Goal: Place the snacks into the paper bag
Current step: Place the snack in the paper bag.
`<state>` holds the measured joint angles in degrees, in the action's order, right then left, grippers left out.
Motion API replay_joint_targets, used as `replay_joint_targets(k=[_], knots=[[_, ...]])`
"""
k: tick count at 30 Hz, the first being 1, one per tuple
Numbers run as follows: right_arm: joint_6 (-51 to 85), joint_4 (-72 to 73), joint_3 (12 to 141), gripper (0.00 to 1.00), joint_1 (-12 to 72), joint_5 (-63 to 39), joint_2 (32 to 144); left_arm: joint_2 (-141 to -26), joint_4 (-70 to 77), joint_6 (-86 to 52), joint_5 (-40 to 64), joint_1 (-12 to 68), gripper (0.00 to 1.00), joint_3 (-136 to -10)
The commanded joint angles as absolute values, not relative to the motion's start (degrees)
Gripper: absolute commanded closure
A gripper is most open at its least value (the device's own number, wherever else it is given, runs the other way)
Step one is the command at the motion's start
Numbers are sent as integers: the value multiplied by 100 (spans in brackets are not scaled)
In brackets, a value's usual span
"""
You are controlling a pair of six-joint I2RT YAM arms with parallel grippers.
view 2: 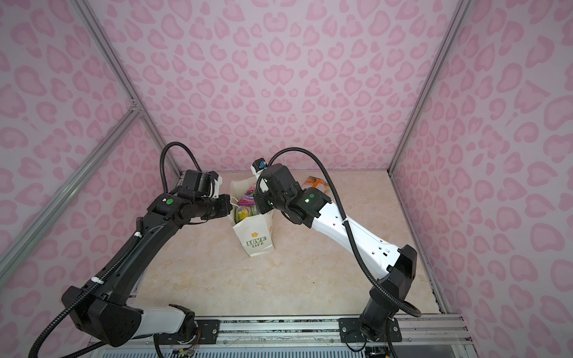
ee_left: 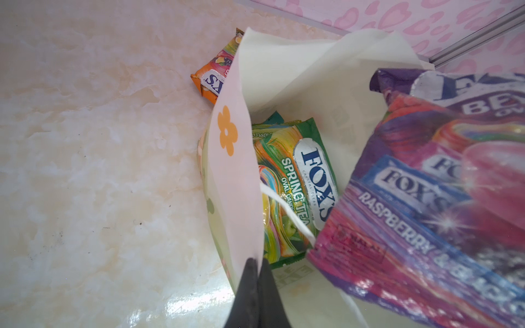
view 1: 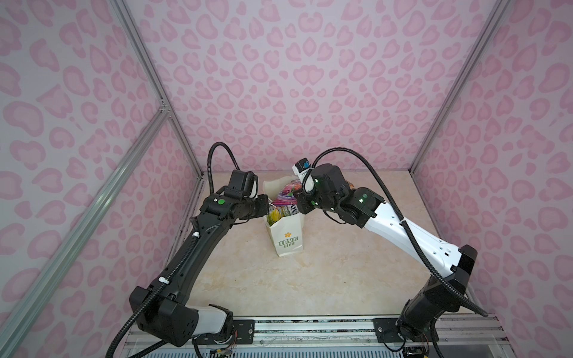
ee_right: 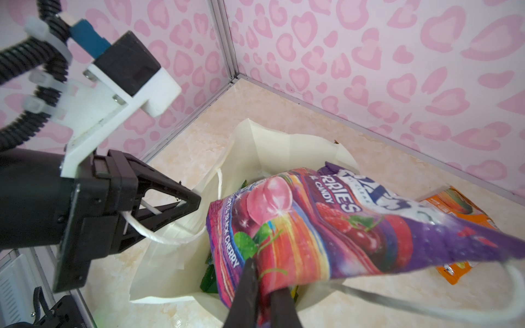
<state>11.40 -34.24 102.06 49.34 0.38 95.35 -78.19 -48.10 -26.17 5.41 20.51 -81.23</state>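
My left pincer [ee_left: 257,264] is clenched on the top edge of the paper bag [ee_left: 298,71]. I pinch it there so the bag stands up and its mouth is wide open. The white cord handle [ee_right: 167,241] loops right by that pincer and touches it.

My right pincer [ee_right: 262,279] is clenched on one corner of the purple packet [ee_right: 326,227]. The packet hangs over the open mouth, with its low end about at the rim. I think it can slide in when I let go. It is wide, so it might catch on the rim.

A green packet [ee_left: 295,184] already lies deep inside the bag. An orange packet [view 2: 316,184] lies on the desk [view 1: 310,279] just behind the bag, not in yet.

Both my arms reach out from the near rail and bend in toward the bag in the middle. My left wrist slants down at the bag's edge. My right wrist is up high and tips down over the mouth.
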Motion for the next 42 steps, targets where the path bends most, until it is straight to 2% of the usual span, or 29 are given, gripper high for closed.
replay_joint_targets(k=[1,27,42], knots=[[1028,-3372,10147,100,4889,158,9451,-7802,-4828,-2641,418,2048,97,-8139],[737,-3635,10293,100,4782,376,9422,-7743,-4867,-2650,321,2036,97,-8156],[442,-3971,10994,100,5167,-88,10340,-7799,-4841,-2646,457,2035,97,-8139]])
